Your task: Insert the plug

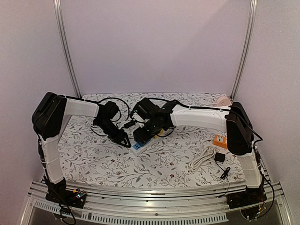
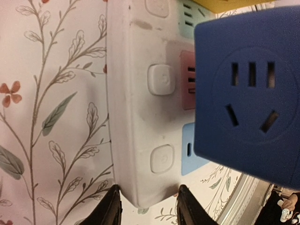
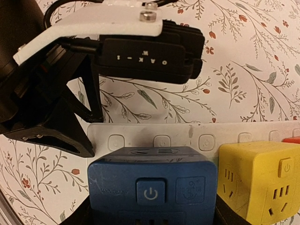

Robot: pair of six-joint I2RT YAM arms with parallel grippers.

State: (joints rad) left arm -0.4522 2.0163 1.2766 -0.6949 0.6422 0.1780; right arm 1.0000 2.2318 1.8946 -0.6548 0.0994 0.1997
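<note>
The plug is a blue cube adapter [image 3: 152,187] with a power button on its side. My right gripper [image 3: 152,216] is shut on it, a finger on each flank. It hangs over the white power strip [image 2: 140,108], above the strip's pink socket [image 2: 187,79] and light-blue socket [image 2: 188,147]; I cannot tell if its pins are in. My left gripper [image 2: 149,197] is shut on the near end of the strip, one black finger [image 2: 111,208] on each side. From above, the left gripper [image 1: 123,138] and the blue plug [image 1: 142,134] meet at the strip [image 1: 137,149].
A yellow cube adapter [image 3: 260,183] sits on the strip just right of the blue one. At the right of the floral cloth lie a coiled white cable [image 1: 202,158], a small black charger [image 1: 220,158] and an orange box [image 1: 219,140].
</note>
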